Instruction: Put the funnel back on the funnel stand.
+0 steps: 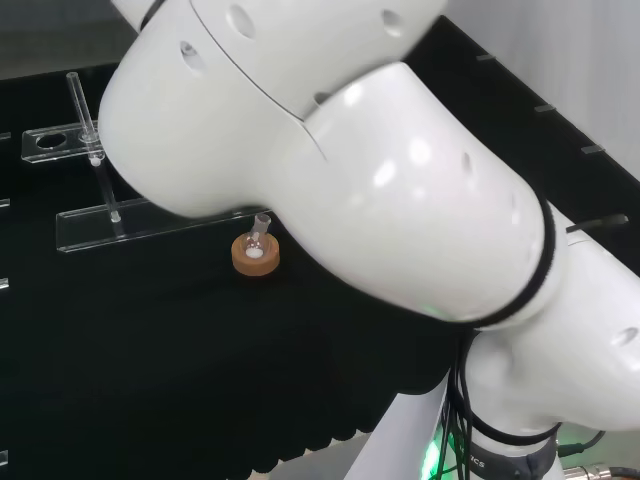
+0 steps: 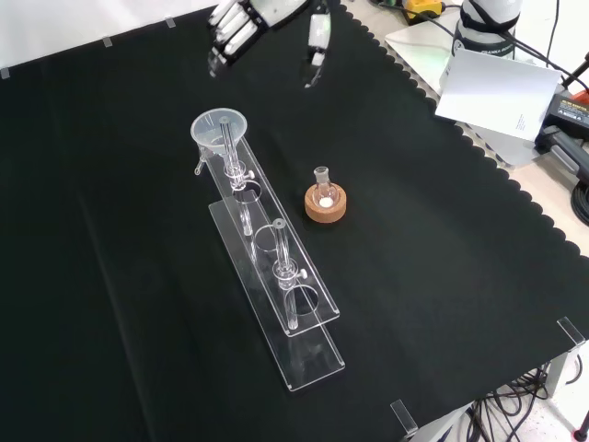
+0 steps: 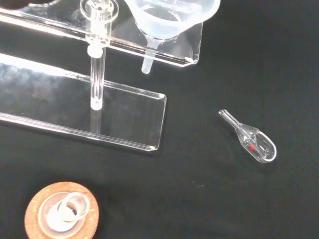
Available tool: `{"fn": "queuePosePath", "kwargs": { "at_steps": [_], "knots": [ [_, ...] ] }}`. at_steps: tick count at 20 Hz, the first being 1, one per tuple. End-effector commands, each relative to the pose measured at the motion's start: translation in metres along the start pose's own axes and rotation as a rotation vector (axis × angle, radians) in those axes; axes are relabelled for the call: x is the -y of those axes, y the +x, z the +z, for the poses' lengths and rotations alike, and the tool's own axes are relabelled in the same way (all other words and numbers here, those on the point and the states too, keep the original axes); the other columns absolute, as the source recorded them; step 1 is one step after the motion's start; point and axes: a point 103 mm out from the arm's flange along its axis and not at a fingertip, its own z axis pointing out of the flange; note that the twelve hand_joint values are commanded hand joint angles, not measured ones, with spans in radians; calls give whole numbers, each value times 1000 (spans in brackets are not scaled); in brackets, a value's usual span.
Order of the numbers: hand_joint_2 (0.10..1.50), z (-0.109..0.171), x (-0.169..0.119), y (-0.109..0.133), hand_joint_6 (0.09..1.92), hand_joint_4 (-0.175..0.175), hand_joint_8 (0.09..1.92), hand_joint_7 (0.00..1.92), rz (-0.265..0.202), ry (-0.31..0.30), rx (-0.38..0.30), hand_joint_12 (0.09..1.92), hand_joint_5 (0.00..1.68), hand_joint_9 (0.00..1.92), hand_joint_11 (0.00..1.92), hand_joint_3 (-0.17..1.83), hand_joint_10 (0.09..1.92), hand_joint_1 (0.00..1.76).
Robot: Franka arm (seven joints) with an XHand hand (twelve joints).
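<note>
In the front view, left of centre, we see the funnel [image 2: 219, 128] already seated in the end hole of the funnel stand [image 2: 313, 304] — placement looks done. Above it, at top centre, the hand [image 2: 241, 25] hangs empty, fingers relaxed — only withdrawal seems left.

Funnel seated in the stand's far end

In the front view we see the clear plastic funnel [image 2: 219, 129] in the clear acrylic stand [image 2: 276, 276]; the small glass flask on its cork ring [image 2: 326, 202] sits just right.
</note>
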Motion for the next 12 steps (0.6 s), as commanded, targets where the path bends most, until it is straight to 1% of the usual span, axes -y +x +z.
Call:
{"fn": "queuePosePath", "kwargs": {
  "at_steps": [1,6,12],
  "knots": [
    [768,14,43,-21,87,-52,707,179,82,-66,-69,1455,357,394,289,249,708,620],
    [794,28,58,-42,87,-53,701,189,109,-80,-108,1437,370,415,305,269,692,627],
    [817,41,67,-65,87,-53,703,216,143,-85,-121,1418,400,456,326,297,675,644]
  ]
}}
